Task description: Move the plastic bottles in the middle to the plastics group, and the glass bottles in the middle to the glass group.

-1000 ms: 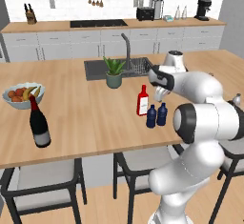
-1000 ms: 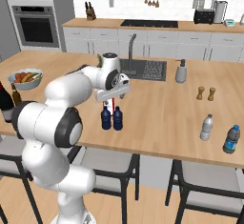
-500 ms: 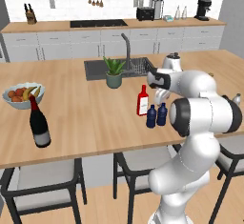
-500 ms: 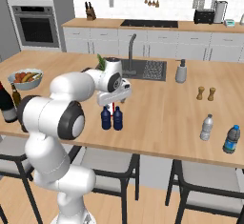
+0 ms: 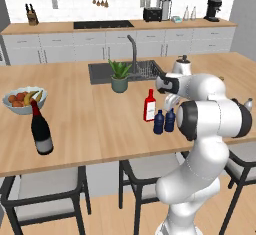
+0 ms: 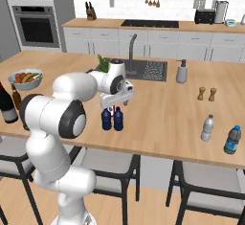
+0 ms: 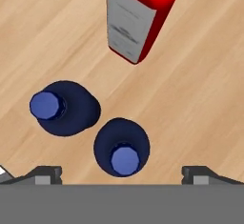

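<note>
Near the middle of the tabletop (image 5: 90, 124), two navy plastic bottles (image 7: 121, 147) upright and close side by side, one cap centred between the fingertips in the hand view, the other just off to one side; slim red glass bottle (image 5: 149, 105) standing just behind them, apart but near. Directly above the pair, gripper (image 7: 121, 173) with jaws spread wide, holding nothing, pointed straight down. Farther out: pale grey bottle (image 6: 207, 128) of the plastics group toward the right end of the tabletop, beside a blue-capped one; dark wine bottle (image 5: 41, 129) of the glass group at the left end, by the fruit bowl (image 5: 24, 99). Probably lined up for a descent onto the centred navy bottle, nothing sorted so far. Main risk: little room between the two navy bottles, so a finger coming down could clip the neighbour's shoulder and tip or shove it. Also possible: round cap slipping if gripped too high.
</note>
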You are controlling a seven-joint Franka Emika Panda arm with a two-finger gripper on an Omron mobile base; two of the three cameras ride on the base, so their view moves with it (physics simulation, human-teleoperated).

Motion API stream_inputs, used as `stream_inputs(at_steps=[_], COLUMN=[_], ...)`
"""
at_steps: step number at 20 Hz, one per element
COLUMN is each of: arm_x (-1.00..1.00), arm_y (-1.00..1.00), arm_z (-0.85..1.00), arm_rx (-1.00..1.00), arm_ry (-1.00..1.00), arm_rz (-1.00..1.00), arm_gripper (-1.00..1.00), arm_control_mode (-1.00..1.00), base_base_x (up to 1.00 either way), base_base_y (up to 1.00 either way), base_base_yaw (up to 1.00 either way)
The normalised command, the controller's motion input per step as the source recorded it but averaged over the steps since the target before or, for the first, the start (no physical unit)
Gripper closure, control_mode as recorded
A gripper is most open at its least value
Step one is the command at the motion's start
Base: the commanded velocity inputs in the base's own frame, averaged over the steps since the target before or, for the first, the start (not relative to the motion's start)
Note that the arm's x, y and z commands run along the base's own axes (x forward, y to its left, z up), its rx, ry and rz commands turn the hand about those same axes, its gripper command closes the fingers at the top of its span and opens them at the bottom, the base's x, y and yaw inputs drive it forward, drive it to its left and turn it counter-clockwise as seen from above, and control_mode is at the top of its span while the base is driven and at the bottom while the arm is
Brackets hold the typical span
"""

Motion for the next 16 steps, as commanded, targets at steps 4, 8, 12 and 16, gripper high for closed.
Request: stream_inputs(at_steps=[4, 8, 12, 16], arm_x=[0.0, 0.0, 0.0, 0.0], arm_y=[0.0, 0.0, 0.0, 0.0], arm_z=[-0.17, -0.24, -0.14, -0.11], arm_rx=[0.0, 0.0, 0.0, 0.0], arm_ry=[0.0, 0.0, 0.0, 0.0], arm_rz=[0.01, 0.01, 0.02, 0.01], arm_gripper=[-1.0, -1.0, -1.0, -1.0], arm_control_mode=[-1.0, -1.0, -1.0, -1.0], base_base_x=[0.0, 0.0, 0.0, 0.0], base_base_y=[0.0, 0.0, 0.0, 0.0], base_base_yaw=[0.0, 0.0, 0.0, 0.0])
